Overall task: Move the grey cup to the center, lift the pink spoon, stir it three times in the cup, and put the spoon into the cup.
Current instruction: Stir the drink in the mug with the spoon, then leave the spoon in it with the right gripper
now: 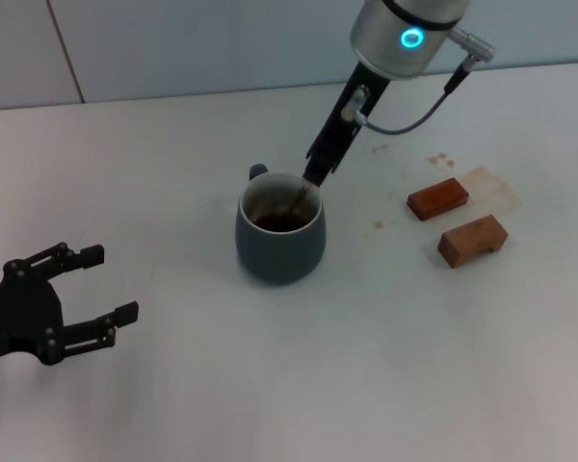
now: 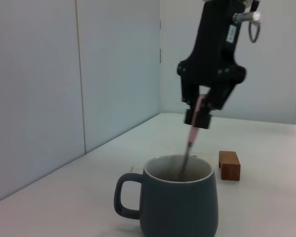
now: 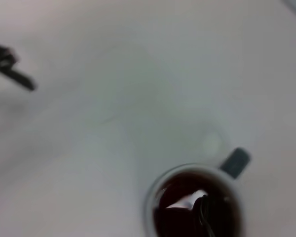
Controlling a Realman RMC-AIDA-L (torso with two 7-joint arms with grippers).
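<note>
The cup [image 1: 280, 240] is seen standing upright on the white table [image 1: 366, 366], near the middle of the head view, with its handle turned away from the robot. Brown liquid is held inside it. The spoon [image 2: 193, 140] is gripped by its pink handle in the right gripper [image 1: 313, 178], whose fingers are clamped on it just above the cup's far rim. The spoon is tilted, and its metal bowl is dipped into the liquid, as is also seen in the right wrist view, where the cup [image 3: 195, 202] and the spoon's bowl [image 3: 203, 210] are shown from above. In the left wrist view, the right gripper [image 2: 203, 111] is seen above the cup [image 2: 177, 202], with the pink handle between its fingers.

The left gripper [image 1: 96, 286] is held low over the table, well apart from the cup, on the robot's left, with its fingers spread apart and nothing between them.

Two wooden blocks [image 1: 458, 217] are seen lying on the table to the right of the cup, near some brown stains [image 1: 441, 159].
</note>
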